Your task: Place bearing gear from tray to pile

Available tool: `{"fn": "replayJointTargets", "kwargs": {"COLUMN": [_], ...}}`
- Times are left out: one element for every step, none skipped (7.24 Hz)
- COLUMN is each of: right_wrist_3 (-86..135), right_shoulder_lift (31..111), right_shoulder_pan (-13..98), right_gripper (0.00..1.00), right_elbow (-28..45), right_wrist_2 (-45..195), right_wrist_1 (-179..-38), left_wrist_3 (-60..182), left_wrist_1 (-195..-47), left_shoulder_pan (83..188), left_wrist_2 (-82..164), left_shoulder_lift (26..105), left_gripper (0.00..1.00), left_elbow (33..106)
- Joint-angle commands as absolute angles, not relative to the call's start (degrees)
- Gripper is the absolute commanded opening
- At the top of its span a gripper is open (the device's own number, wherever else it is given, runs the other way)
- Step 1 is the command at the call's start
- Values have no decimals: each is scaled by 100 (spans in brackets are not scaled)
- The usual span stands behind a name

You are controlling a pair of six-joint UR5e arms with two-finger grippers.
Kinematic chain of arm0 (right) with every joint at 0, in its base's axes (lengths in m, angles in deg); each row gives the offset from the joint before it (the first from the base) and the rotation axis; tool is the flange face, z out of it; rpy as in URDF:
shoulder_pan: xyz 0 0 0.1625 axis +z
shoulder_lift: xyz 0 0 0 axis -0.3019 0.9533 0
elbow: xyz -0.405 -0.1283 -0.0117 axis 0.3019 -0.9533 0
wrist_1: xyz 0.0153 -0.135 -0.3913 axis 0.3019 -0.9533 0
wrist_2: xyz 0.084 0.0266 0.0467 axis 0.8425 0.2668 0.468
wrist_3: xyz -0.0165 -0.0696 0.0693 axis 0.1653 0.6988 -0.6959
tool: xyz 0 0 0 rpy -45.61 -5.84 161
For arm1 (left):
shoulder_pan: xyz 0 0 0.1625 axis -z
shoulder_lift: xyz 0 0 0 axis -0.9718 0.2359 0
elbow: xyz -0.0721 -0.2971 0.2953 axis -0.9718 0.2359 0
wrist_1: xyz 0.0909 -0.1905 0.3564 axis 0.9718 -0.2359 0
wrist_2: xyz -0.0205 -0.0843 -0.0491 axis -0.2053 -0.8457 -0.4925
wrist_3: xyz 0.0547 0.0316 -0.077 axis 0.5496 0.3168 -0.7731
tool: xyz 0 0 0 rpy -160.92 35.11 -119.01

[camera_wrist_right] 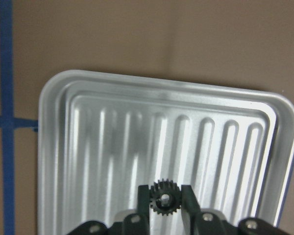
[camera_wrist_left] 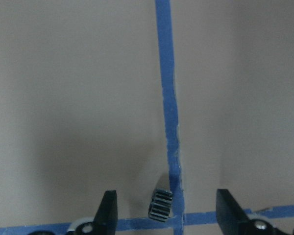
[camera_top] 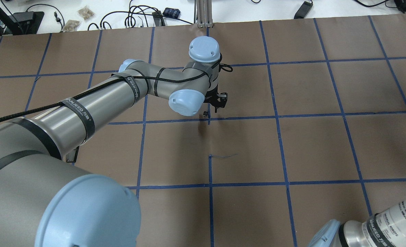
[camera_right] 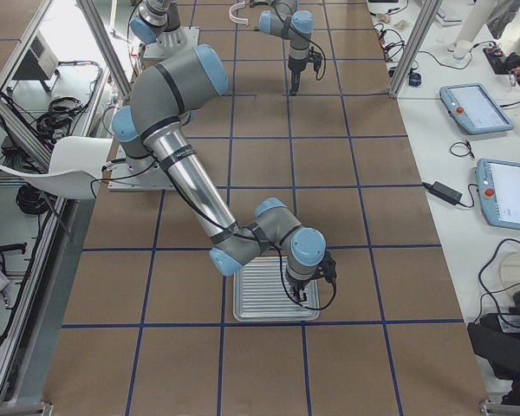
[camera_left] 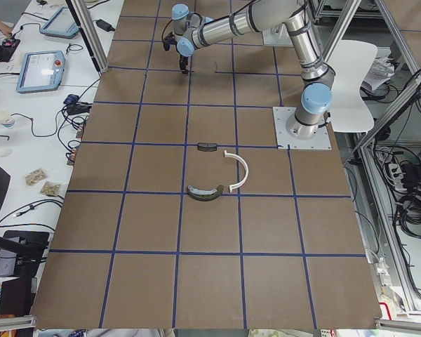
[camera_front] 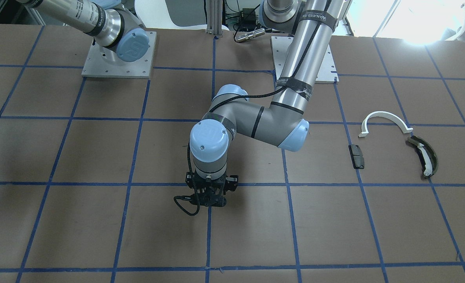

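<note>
two gears in play, neither at the pile yet

from the tabletop's (camera_front: 98,220) right end, the nearest thing is the ribbed metal tray (camera_wrist_right: 46,161), set close to that end. the right gripper (camera_wrist_right: 165,188) hangs low over it with its fingers (camera_wrist_right: 143,200) clamped on the bearing gear (camera_wrist_right: 162,201), held just at the finger ends with the bore facing the camera.

further along, about mid-length and towards the operators' long edge, the left gripper (camera_wrist_left: 166,196) points straight down. its fingers stand well apart, and a second gear (camera_wrist_left: 160,205) lies on the tabletop between them, touching a crossing of blue tape (camera_wrist_left: 166,98). it seems to rest on its teeth.

far off towards the left end sits the pile (camera_left: 203,194): a white half-ring (camera_front: 385,114), an olive curved piece (camera_front: 425,155) and a black block (camera_front: 356,156), all well apart from both gears.

my worries are these. a gear resting on its teeth can roll or flick away if the left fingers close off-centre. the tip-only grip on the right could let its gear twist out during a fast swing. and if the right arm heads for the middle while the left hangs there, the wrists could meet.
</note>
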State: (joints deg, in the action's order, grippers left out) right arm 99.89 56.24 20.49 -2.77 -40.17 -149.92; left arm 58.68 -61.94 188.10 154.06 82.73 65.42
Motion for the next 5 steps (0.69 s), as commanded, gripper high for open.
{"fn": "replayJointTargets", "kwargs": {"right_wrist_3": [9027,8465,8059,7533,6910], "right_shoulder_lift": [6508,6704,6880,7351,7791], "right_shoulder_pan": [2389,2557,2750,2934,3258], "right_gripper": [0,0,0,0,0], "right_elbow": [-242,-224,-137,29,292], "right_wrist_2": [-4033,-4025,-4033,-4016,-3981], "right_wrist_1": [-13639,-13136,-12862,-12554,-12395], "left_wrist_3": [5829,5856,5847,5873,5874], "left_wrist_1": [-6180,-6188,-6180,-6171,-6136], "left_shoulder_pan": [18806,18806,18798,18780,18780], "left_wrist_2": [15398,15398,15406,15406,15406], "left_shoulder_lift": [8300,8308,8317,8308,8308], "left_gripper": [58,50,27,1,0], "left_elbow": [6480,6480,6541,6550,6577]}}
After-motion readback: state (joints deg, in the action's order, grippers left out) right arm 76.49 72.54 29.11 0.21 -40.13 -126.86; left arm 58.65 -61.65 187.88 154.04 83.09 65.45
